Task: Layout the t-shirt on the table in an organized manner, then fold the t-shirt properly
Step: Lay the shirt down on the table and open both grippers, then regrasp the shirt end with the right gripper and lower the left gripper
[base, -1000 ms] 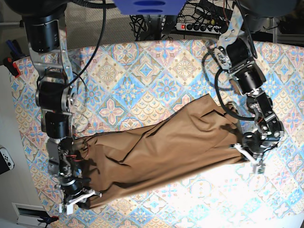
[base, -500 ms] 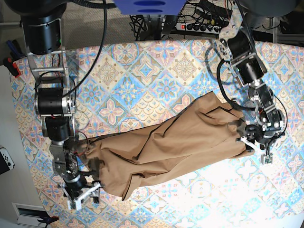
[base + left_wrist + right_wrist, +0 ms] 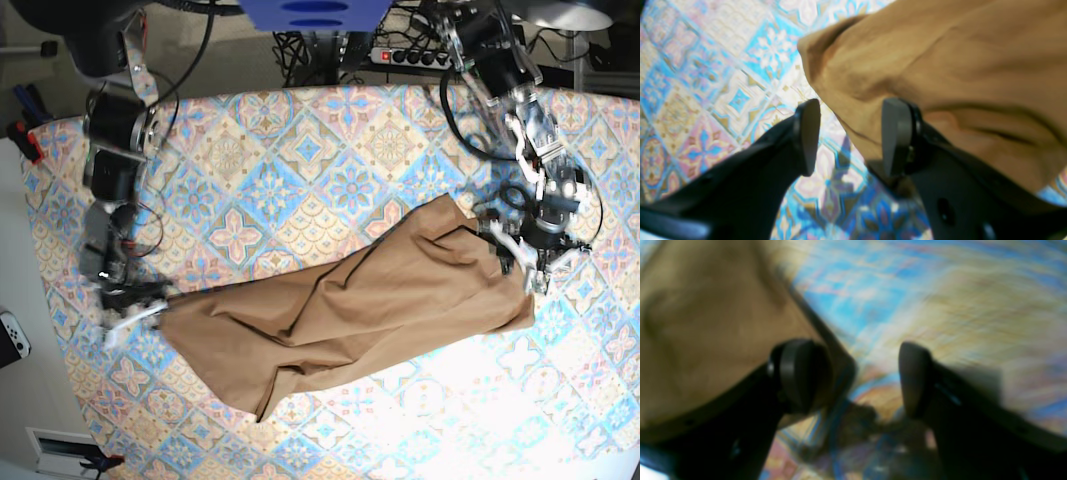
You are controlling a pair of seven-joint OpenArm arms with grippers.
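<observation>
Lying bunched and creased across the table point(image 3: 300, 140), the t-shirt point(image 3: 350, 300), both the left gripper point(image 3: 846, 136) and right gripper point(image 3: 867, 380) spread and empty, risking folding wrinkles in.

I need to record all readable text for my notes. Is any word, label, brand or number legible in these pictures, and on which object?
None can be read.
The plain tan-brown cloth t-shirt shows no print.
The pastel diamond-tile patterned table bears only ornament.
</observation>
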